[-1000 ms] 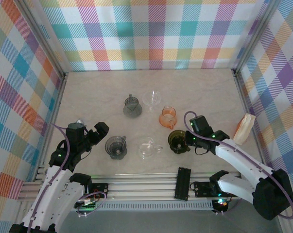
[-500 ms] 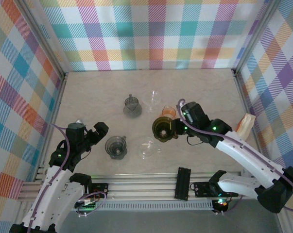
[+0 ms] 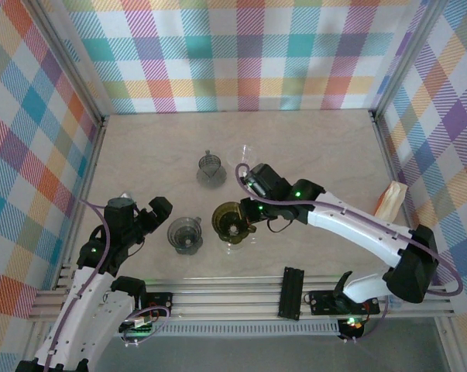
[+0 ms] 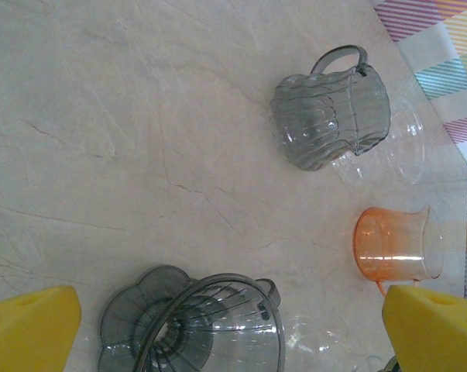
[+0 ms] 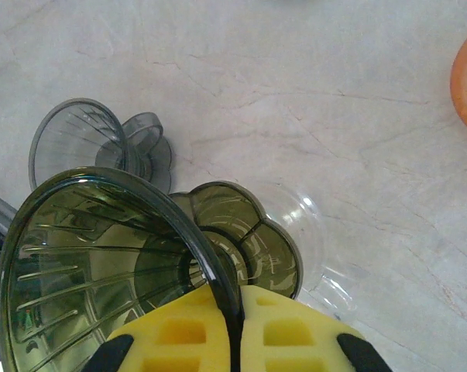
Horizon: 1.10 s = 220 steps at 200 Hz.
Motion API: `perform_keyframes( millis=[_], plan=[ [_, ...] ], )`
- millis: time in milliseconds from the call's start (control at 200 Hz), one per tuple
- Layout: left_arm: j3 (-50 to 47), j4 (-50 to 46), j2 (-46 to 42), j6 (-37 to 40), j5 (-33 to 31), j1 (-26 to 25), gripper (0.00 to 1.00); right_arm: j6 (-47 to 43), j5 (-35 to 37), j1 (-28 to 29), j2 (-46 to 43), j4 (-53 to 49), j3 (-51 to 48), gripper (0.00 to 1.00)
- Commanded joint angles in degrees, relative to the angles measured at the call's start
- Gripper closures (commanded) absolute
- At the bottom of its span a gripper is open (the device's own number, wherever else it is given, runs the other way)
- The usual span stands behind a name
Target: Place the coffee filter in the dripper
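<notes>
From above, we see the coffee filter (image 3: 389, 203), a pale folded piece tinged orange, leaning on the checked wall far right of the grey dripper (image 3: 186, 234) and well apart from it; the right gripper (image 3: 246, 215) is clamped on the rim of the olive dripper (image 3: 230, 220), just right of the grey dripper and partly covering a clear dripper (image 3: 235, 242); the left gripper (image 3: 144, 206) gapes wide just left of the grey dripper, holding nothing. At the left wrist, yellow fingertips (image 4: 32, 329) flank the grey dripper; beyond it lie a dark ribbed dripper (image 4: 330, 116) and an orange dripper (image 4: 392, 244). At the right wrist, yellow pads (image 5: 179, 333) pinch the olive dripper's ribbed wall; its scalloped base faces the clear dripper below.
</notes>
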Motion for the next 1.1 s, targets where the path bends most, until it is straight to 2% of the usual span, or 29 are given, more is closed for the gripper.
perform_keyframes(
  millis=[0, 655, 800, 970, 1050, 1095],
  plan=[
    [0.9, -1.3, -0.7, -0.2, -1.0, -0.4, 0.0, 1.7, -1.0, 0.2, 0.3, 0.6, 1.2, 1.0],
    [0.7, -1.5, -1.1, -0.1, -1.3, -0.4, 0.0, 2.8, 1.0, 0.1, 2.0, 2.8, -2.0, 1.0],
    [0.8, -1.4, -1.2, 0.0, -1.1, -0.4, 0.0, 3.3, 2.0, 0.1, 1.6, 2.6, -2.5, 0.83],
    [1.0, -1.5, -1.2, -0.1, -0.9, -0.4, 0.0, 3.8, 4.0, 0.1, 0.5, 1.7, -2.7, 0.56],
    [0.9, -1.6, -1.3, 0.0, -0.9, -0.4, 0.0, 3.8, 5.4, 0.1, -0.6, 1.2, -2.6, 0.4],
    [0.9, -1.5, -1.4, -0.1, -0.9, -0.4, 0.0, 3.9, 6.7, 0.0, -1.4, 0.9, -2.7, 0.35]
  ],
)
